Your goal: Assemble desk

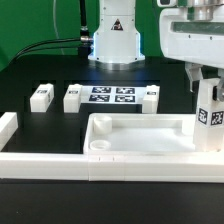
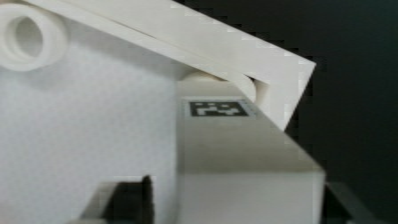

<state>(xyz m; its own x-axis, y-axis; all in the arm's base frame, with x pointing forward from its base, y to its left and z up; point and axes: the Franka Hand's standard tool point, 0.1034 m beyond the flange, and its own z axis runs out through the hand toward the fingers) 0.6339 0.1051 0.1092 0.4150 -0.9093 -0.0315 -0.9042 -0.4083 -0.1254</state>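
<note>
Nearest in the exterior view, a long white plastic border rail (image 1: 50, 166) lies along the front edge of the black counter (image 1: 25, 80). Just behind it the large white rectangular tray-like plastic desk top (image 1: 140, 133) lies flat with its rim up.

At the desk top's corner on the exterior view's right, a short white block leg with a black-and-white square tag (image 1: 207, 118) stands upright. The arm reaches down over it from above. In the wrist view this leg runs between the dark fingers (image 2: 125, 204), with its far end at the tray corner. Its sides look close against the fingers, but they are opening to let it go.

Farther back, three loose white block legs (image 1: 72, 97) lie in a row on the counter. Two are on the exterior view's left of the marker board (image 1: 112, 95) and one is on its right. The white robot base (image 1: 112, 40) rises behind them.

The step in hand looks like fitting the first leg, since a round socket (image 2: 25, 40) at another corner is empty. If the leg is seated, the next move calls for parting the fingers fully and lifting straight up without tipping it. If it is not home, it needs another turn first.
</note>
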